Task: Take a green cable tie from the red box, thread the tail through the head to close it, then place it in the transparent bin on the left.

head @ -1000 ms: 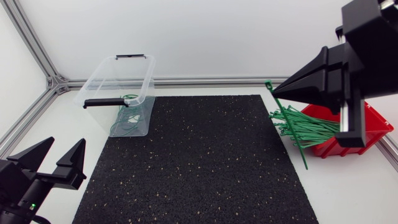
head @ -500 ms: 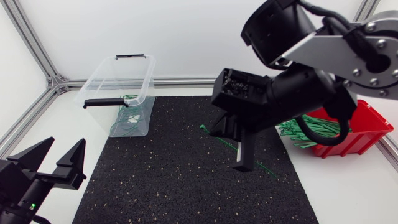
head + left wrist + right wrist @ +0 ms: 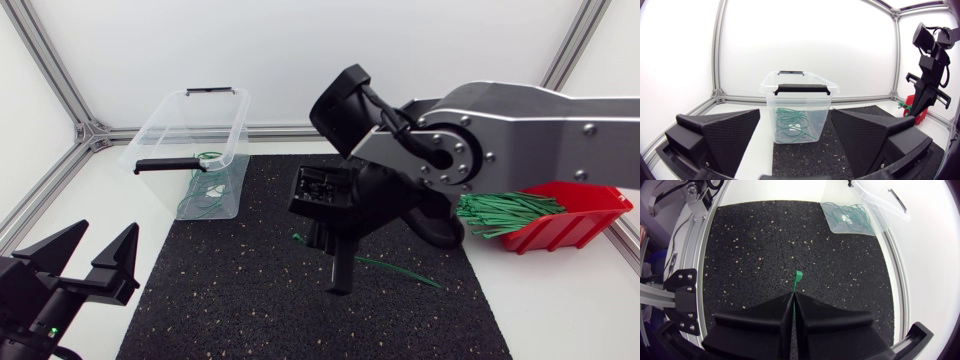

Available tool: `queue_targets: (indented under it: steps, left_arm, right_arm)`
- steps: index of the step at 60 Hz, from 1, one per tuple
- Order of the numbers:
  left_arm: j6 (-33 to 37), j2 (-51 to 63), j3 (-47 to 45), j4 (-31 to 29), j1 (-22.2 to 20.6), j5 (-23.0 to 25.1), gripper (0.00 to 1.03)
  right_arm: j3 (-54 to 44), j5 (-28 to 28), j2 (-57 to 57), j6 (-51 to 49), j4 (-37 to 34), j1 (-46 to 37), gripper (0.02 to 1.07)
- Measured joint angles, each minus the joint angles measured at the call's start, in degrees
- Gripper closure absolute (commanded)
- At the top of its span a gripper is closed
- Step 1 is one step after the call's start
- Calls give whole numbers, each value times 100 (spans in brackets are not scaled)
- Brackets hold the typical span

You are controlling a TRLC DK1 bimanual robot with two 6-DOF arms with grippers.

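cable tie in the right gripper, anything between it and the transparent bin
Nothing visible. The cable tie is pinched in the right gripper; only bare black mat lies between it and the transparent bin. The left gripper is open, off that path.

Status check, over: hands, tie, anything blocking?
Right hand shut on cable tie, above the mat. Left hand open, empty. Tie straight, not threaded. Nothing between it and the bin.

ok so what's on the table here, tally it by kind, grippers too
transparent bin: 1
red box: 1
black mat: 1
grippers: 2, left gripper and right gripper
green cable tie held in the right gripper: 1
total: 6; the ties in the box and the bin are too bunched to count
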Motion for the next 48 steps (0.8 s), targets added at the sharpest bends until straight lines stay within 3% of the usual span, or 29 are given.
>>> queue_targets:
  steps: [48]
  left_arm:
    - [0, -2, 0, -17, -385, -61, 4]
  right_arm:
    - [-20, -315, 520, -2, 638, 127, 101]
